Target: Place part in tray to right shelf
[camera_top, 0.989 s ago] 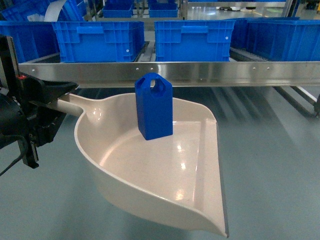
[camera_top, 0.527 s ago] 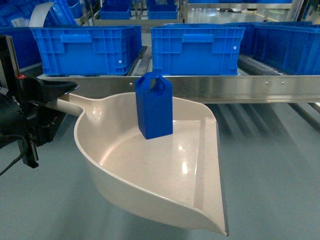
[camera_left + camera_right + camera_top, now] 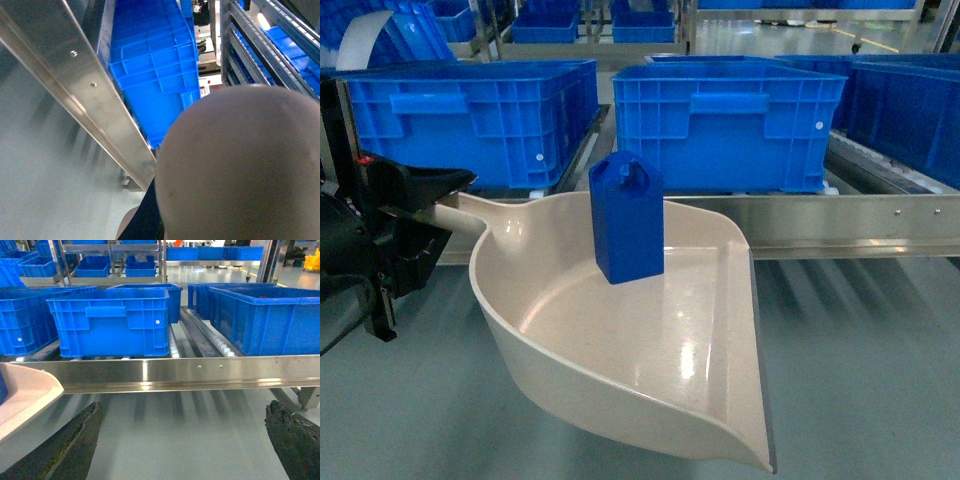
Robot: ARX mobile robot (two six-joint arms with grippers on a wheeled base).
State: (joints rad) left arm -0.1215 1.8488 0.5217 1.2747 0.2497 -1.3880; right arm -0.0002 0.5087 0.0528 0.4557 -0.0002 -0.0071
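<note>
Change: shelf [image 3: 840,225] rail lower in head view & crates [image 3: 725,120] bigger vs 1 s ago; base closing in on rack.
Part [image 3: 628,217]: upright in tray [image 3: 620,350], near back wall, same spot as before.
Tray: held level by handle, front lip toward right, not yet over rail.
Left claw [image 3: 415,205]: pinching tray handle.
Right claw [image 3: 185,440]: spread wide, empty, facing rail.
Meaning: approach w/o spill so far; prob. lift + tip over rail next.
</note>
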